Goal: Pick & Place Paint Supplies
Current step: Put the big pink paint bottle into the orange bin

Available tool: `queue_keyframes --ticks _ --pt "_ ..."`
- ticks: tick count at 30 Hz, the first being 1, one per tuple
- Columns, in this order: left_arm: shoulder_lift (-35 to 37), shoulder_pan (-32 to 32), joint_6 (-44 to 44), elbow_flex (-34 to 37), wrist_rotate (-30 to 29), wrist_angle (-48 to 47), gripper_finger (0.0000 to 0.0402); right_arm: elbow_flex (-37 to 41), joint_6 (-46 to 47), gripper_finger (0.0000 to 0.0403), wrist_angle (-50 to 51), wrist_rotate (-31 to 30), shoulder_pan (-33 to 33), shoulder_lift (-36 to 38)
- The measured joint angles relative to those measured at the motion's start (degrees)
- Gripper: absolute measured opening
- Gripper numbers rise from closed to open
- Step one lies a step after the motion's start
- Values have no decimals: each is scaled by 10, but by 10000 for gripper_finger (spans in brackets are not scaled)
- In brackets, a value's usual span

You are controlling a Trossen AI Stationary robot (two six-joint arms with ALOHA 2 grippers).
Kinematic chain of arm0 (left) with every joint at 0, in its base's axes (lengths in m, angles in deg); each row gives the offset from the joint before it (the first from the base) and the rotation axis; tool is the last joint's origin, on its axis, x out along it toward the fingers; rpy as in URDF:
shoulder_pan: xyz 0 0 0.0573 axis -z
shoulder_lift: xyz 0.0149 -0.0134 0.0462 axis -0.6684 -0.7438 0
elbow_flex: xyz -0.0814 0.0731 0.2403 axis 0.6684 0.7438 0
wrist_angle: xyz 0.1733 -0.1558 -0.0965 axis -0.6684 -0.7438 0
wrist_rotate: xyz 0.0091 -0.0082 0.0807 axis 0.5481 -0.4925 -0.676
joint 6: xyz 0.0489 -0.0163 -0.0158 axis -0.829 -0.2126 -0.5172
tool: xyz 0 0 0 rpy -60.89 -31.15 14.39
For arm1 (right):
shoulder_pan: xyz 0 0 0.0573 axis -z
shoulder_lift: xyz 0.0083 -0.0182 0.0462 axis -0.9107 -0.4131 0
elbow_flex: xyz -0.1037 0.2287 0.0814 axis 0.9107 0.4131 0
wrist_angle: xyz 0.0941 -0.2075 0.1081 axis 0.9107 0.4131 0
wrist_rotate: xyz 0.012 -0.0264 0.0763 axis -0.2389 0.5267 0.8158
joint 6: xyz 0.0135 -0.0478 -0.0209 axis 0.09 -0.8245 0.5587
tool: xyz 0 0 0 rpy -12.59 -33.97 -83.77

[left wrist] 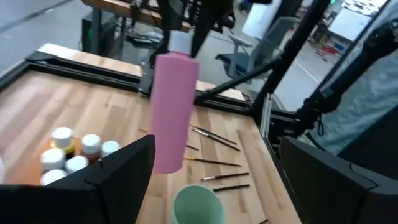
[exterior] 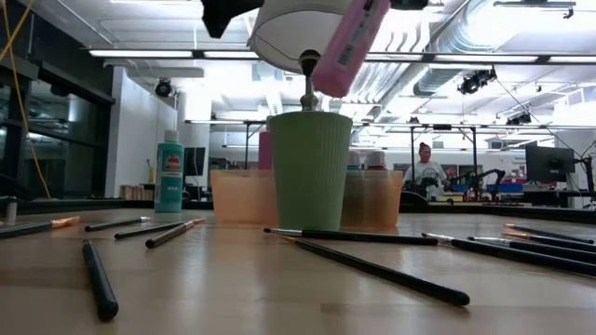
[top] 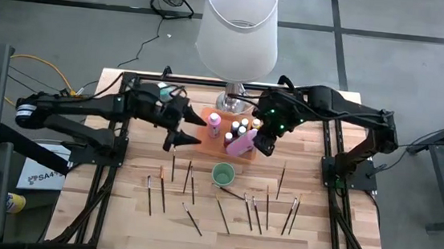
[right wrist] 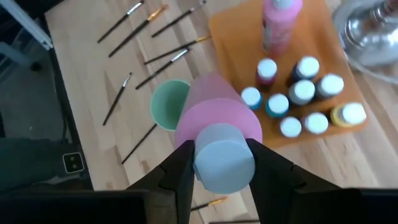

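Above orange tray (top: 204,143), right claw (right wrist: 219,163) clamped pink bottle (right wrist: 214,121) cap; lower upright at nine o'clock of small bottles (right wrist: 303,102); left claw (top: 180,129) gaped empty.

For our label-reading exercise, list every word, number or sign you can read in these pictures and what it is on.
"SA": start of print on the white box left of the table; rest blurred.
teal bottle label: too blurred to read.
held pink bottle label: too blurred to read.
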Motion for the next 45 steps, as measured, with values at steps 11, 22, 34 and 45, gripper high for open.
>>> queue_keyframes --ticks 11,22,34,45 --pt "-99 59 -4 -68 -73 1 338 0 -59 116 -74 -1 -1 -13" --pt "-187 61 -9 -157 -139 -70 338 0 -76 116 -101 1 -6 -25" --pt "-229 61 -9 -194 -139 -72 328 0 -84 116 -128 2 -10 -25" --pt "-229 61 -9 -193 -140 -65 229 0 -93 116 -134 3 -10 -37"
